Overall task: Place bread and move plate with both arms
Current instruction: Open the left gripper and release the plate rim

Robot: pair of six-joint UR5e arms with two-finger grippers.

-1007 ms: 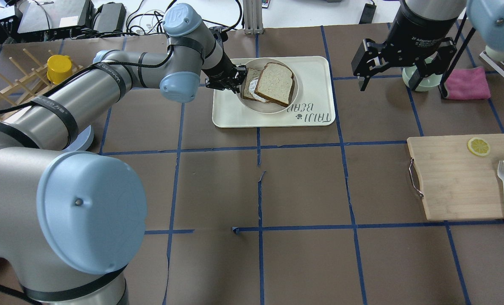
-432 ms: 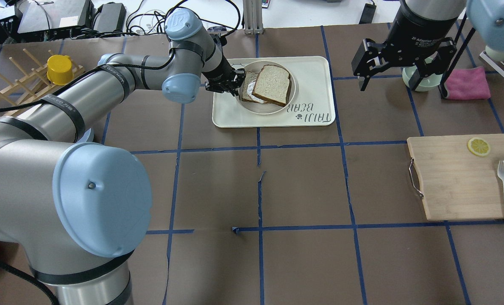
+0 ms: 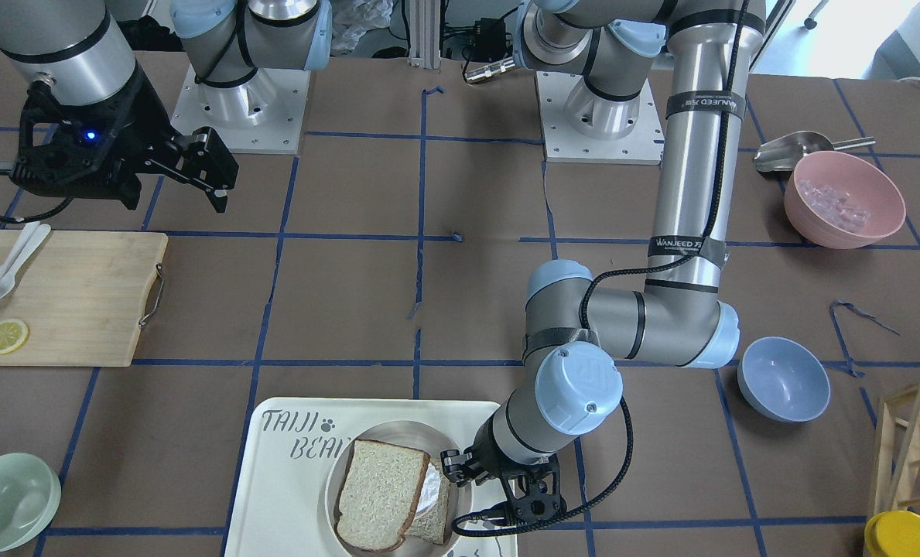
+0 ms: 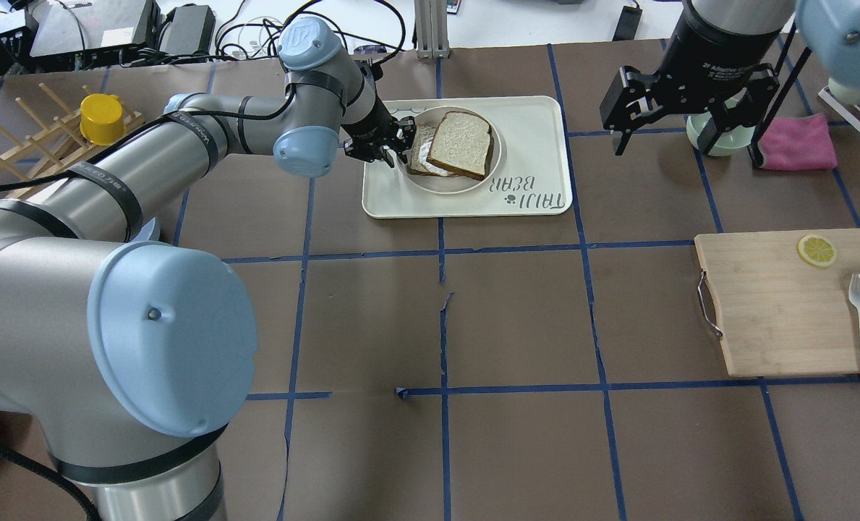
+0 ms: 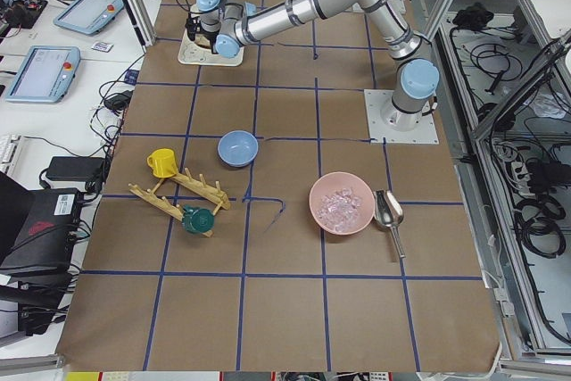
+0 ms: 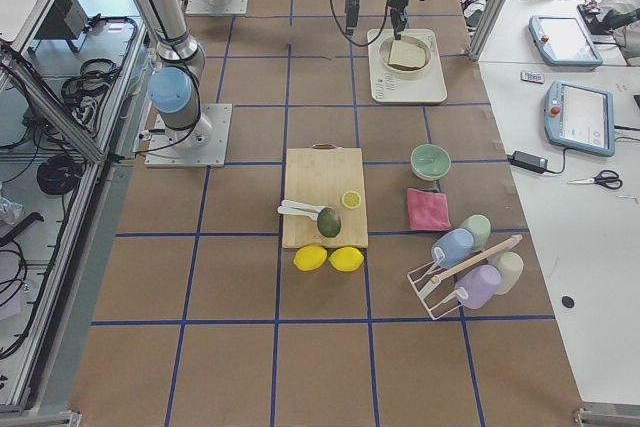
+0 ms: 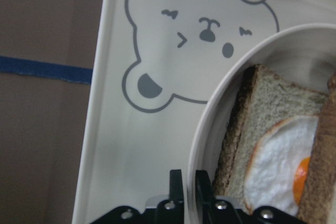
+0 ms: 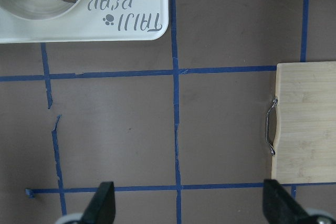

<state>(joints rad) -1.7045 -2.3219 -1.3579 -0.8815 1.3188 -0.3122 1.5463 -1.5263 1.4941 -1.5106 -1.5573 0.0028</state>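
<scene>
Brown paper taped in blue squares is covering the table (image 3: pixel 467 294). From the front, the left gripper (image 3: pixel 453 464) is releasing the plate (image 3: pixel 398 432) on the tray (image 3: pixel 289 495) at the edge nearest the left arm. Overhead, the bread (image 4: pixel 461 145) is lying on that plate, overlapping the egg slice (image 4: pixel 420 142). Left wrist: its jaws are loosening from the plate's rim. Right wrist: the right gripper (image 8: pixel 191 205) is hanging spread apart, holding nothing.

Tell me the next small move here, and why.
Probably the left hand should let go of the round cream-white plate and draw back. Its fingers are loosening from the rim, the pale speckled bread slice already lies on it, the rectangular cream tray is under the plate, and the open right hand hangs away.
</scene>
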